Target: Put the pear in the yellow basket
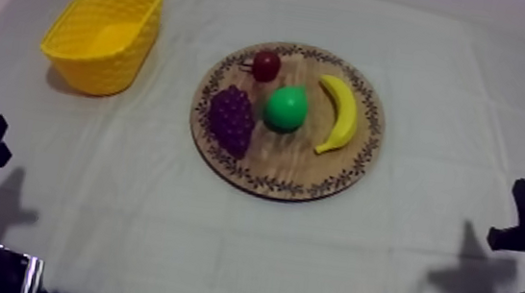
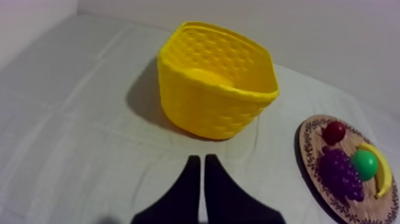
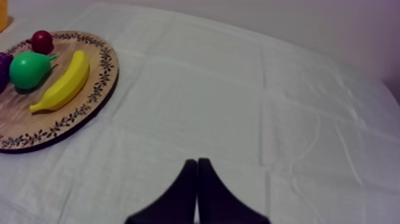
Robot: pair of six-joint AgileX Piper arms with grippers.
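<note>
1. Worktop (image 1: pixel 244 243): covered by a grey-white cloth, lightly creased.
2. Wooden board (image 1: pixel 273 167): round with a patterned rim. It lies flat about midway between the left and right edges, nearer the far edge than the near one.
3. Pear (image 1: pixel 285 108): green, lying on the wooden board about at its centre. I see no claw touching it.
4. Bunch of grapes (image 1: pixel 231 118): purple, on the board just beside the pear, on the side toward the left edge.
5. Banana (image 1: pixel 340 115): yellow, on the board near the pear, on the side toward the right edge.
6. Small red fruit (image 1: pixel 266 65): on the board, close to its far rim.
7. Yellow basket (image 1: pixel 93 63): upright with its mouth upward, toward the far left corner, well apart from the board.
8. Left claw (image 2: pixel 199 158): raised at the left edge, clenched on nothing, pointing toward the basket.
9. Right claw (image 3: pixel 196 161): raised at the right edge, clenched on nothing, over bare cloth.
</note>
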